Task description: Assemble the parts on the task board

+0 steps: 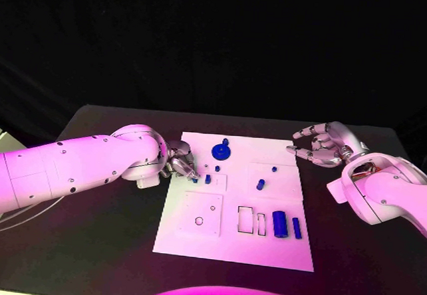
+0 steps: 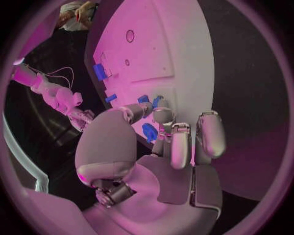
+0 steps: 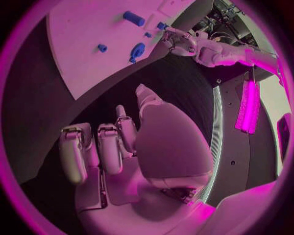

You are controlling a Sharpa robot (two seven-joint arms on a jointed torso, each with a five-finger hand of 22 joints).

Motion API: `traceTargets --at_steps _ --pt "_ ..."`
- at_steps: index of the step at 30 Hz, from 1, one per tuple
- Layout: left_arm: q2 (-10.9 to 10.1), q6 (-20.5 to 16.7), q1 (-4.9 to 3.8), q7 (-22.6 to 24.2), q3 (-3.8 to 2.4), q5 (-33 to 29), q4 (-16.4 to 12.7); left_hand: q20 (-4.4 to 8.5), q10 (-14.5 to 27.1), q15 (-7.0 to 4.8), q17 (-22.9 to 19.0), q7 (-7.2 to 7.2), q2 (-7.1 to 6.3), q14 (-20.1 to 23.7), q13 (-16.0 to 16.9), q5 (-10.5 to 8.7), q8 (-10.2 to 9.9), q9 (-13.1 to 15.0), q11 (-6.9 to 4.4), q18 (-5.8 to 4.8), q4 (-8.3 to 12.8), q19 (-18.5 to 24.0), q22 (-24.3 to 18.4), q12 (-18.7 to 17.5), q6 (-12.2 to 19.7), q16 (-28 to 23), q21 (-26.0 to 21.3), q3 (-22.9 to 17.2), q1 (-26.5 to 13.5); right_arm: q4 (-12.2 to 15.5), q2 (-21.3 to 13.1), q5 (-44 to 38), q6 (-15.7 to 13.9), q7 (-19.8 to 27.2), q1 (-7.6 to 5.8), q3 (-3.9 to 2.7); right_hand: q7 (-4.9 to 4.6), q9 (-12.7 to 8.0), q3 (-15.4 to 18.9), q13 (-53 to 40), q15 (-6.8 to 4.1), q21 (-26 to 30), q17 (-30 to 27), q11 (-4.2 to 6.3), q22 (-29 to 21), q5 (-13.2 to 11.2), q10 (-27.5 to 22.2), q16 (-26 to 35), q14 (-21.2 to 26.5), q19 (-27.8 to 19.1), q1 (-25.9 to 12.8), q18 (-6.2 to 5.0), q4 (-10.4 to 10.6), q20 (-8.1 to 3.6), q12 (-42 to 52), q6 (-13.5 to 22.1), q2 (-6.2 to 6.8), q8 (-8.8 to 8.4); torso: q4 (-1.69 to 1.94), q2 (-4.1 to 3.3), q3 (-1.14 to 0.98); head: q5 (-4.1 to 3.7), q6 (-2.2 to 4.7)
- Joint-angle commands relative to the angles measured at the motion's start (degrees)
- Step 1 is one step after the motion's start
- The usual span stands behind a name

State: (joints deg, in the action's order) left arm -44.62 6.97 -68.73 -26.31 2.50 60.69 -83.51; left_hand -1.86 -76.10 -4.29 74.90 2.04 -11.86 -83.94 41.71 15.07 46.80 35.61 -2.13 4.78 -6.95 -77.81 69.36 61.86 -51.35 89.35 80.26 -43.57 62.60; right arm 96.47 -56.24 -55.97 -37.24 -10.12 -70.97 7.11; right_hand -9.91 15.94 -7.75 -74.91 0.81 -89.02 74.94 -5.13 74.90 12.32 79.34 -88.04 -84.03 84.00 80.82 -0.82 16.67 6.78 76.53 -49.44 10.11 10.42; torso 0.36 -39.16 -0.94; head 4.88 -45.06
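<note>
Left wrist view, fingers [image 2: 162, 115] perhaps touching part [image 2: 149, 131]

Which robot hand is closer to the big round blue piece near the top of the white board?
Left. The left robot hand sits at the board's edge just beside the round blue piece; the right robot hand hovers off the board's far side.

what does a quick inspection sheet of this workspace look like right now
surface: black table, bare around the board
job's things: white task board mid-table; blue disc near its far edge, two blue cylinders lying near its right side, small blue parts by the left hand
clutter: nothing seen
hands: left hand at the board's left edge, fingers on a small blue part; right hand off the board, holding nothing
cables: thin cable under the left arm
surroundings: dark backdrop
</note>
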Motion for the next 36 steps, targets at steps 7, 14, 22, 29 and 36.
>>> traceTargets --at_steps 7,14,22,29,36 --pt "0.37 2.06 0.48 -0.18 0.35 -1.27 -0.01 0.19 -0.45 -0.56 14.14 -0.37 0.03 -5.80 0.00 -0.11 -0.34 -0.11 -0.08 -0.36 4.32 -0.43 -0.08 0.07 -0.68 0.27 0.22 -3.55 -1.01 0.05 0.00 -0.27 0.49 0.48 0.03 0.00 0.11 -0.08 -0.29 -3.05 -0.26 0.11 10.90 0.27 14.65 0.24 0.23 0.29 -4.90 5.50 -0.28 0.56 0.05 -0.25 -0.04 0.30 -0.14 0.23 0.02 0.00 0.03 -0.06 -0.13" --pt "0.37 2.42 0.48 -0.62 0.35 -1.25 0.24 0.30 -0.38 -0.69 14.08 -0.51 0.35 -5.78 -0.06 0.35 -0.62 -0.24 -0.25 -0.35 4.89 -0.40 -0.11 -0.10 -0.61 0.24 0.18 -3.74 -0.21 0.01 0.02 -0.27 0.49 0.51 0.03 0.00 0.11 -0.08 -0.29 -3.05 -0.26 0.11 10.90 0.27 14.65 0.24 0.23 0.29 -4.90 5.50 -0.28 0.56 0.05 -0.25 -0.04 0.30 -0.14 0.23 0.00 0.00 0.03 -0.05 -0.16" --pt "0.58 2.13 0.49 -0.44 0.36 -1.12 0.46 0.35 -0.49 -0.63 14.34 -0.18 0.34 -5.85 -0.12 3.76 -0.78 -0.22 -0.09 -0.43 6.66 -0.56 0.21 -0.44 -0.81 0.34 0.32 -5.19 1.21 0.00 0.04 -0.27 0.48 0.53 0.04 0.00 0.11 -0.08 -0.29 -3.05 -0.26 0.11 10.90 0.27 14.65 0.24 0.23 0.29 -4.90 5.50 -0.28 0.56 0.05 -0.25 -0.04 0.30 -0.14 0.23 0.00 -0.04 0.02 -0.10 -0.21" --pt "0.74 1.78 0.52 -0.43 0.39 -0.43 0.50 0.35 -1.38 -0.64 15.10 -0.24 -0.04 -6.06 0.24 7.77 -0.67 -0.16 -0.18 -0.62 7.74 -1.16 1.22 -0.42 -1.77 0.65 0.88 -5.70 1.42 -0.02 0.06 -0.27 0.47 0.56 0.05 0.00 0.14 -0.31 -0.47 -2.90 -0.30 0.20 10.85 0.30 14.62 0.35 0.19 0.34 -4.89 5.47 -0.35 0.54 0.06 -0.31 -0.12 0.44 -0.13 0.57 0.01 0.01 0.01 -0.13 -0.29" --pt "0.80 0.02 0.55 -0.11 0.40 -0.30 0.47 0.56 -2.30 -0.88 15.10 -0.52 -0.54 -6.06 0.16 11.67 -0.67 -0.20 -0.47 -0.84 8.39 -1.91 2.41 -0.70 -2.71 0.65 1.50 -5.70 1.02 -0.05 0.12 -0.27 0.46 0.60 0.07 0.00 0.14 -0.31 -0.47 -2.90 -0.30 0.20 10.85 0.30 14.62 0.35 0.19 0.34 -4.89 5.47 -0.35 0.54 0.06 -0.31 -0.12 0.44 -0.13 0.57 -0.02 0.03 0.03 -0.14 -0.25"
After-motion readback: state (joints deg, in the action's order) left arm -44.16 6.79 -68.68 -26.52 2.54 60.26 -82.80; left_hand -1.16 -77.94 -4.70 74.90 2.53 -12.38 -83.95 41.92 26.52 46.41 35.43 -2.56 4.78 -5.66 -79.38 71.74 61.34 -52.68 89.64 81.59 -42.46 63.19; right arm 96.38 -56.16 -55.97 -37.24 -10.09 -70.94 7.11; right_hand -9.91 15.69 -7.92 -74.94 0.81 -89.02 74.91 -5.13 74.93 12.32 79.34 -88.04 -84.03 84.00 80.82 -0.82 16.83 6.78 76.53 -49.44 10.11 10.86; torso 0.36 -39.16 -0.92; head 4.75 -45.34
